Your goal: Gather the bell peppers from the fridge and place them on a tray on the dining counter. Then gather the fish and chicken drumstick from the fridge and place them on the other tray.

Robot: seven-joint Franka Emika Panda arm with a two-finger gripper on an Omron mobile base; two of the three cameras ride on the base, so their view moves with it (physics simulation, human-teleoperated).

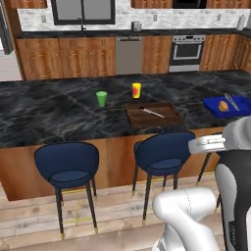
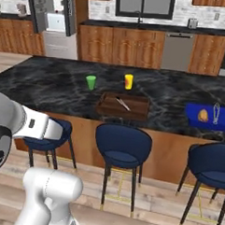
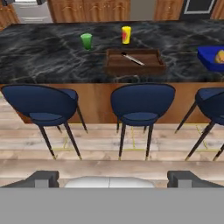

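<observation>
My gripper [image 3: 113, 179] is open with nothing between its fingertips [image 3: 43, 178]; it points at the dining counter [image 3: 43, 61] from behind the stools. A brown wooden tray [image 1: 169, 117] [image 2: 133, 111] [image 3: 153, 68] sits mid-counter with a thin silvery, knife-like thing in it. At the counter's right end, a blue tray [image 1: 212, 105] [image 2: 193, 116] [image 3: 205, 54] holds an orange-brown chicken drumstick [image 1: 223, 106] [image 2: 203, 115] and a slim grey pair of tongs. The fridge [image 2: 56, 18] stands far back left, seemingly open. The bell peppers are out of view.
A green cup [image 1: 101, 98] [image 3: 86, 40] and a yellow cup [image 1: 136, 90] [image 3: 126, 34] stand behind the brown tray. Blue stools [image 3: 142, 103] [image 3: 41, 105] line the counter's near side over a wood floor. Cabinets, a dishwasher and an oven [image 1: 186, 49] fill the back wall.
</observation>
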